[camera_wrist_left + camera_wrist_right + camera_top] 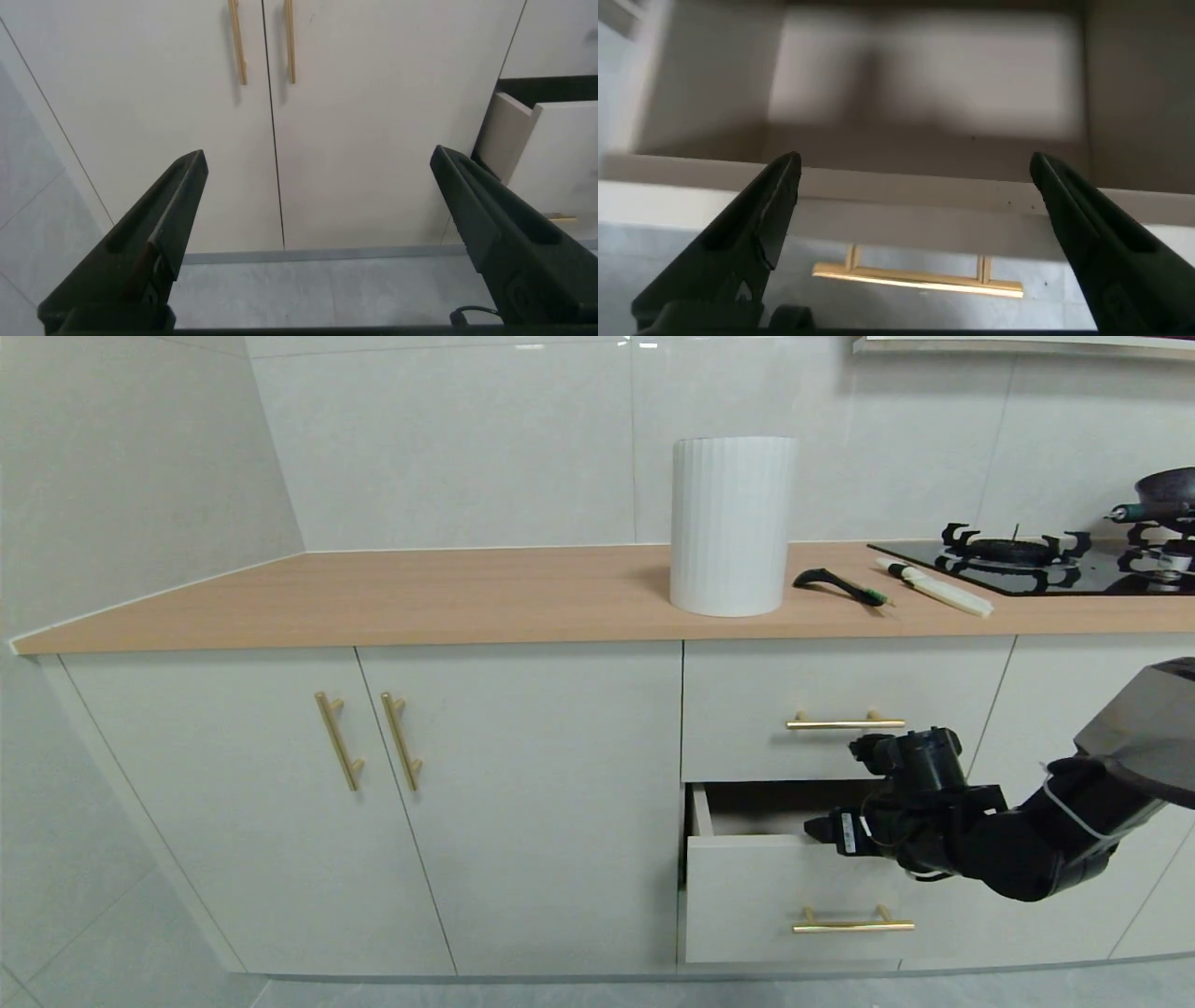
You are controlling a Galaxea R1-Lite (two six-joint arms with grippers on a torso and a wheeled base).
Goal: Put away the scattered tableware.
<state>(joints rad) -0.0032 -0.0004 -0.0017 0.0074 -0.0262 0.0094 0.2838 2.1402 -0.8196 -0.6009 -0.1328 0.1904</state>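
Two utensils lie on the wooden countertop: a black one with a green-tipped handle and a long white one, both to the right of a tall white ribbed container. Below them the lower drawer stands pulled out, and its inside looks bare. My right gripper hovers at the drawer's front edge, open, with nothing between its fingers. My left gripper is open and empty, low down, facing the cabinet doors.
A black gas hob with a dark pan occupies the counter's right end. The upper drawer is closed. Gold bar handles sit on the double doors to the left. Grey floor tiles lie below.
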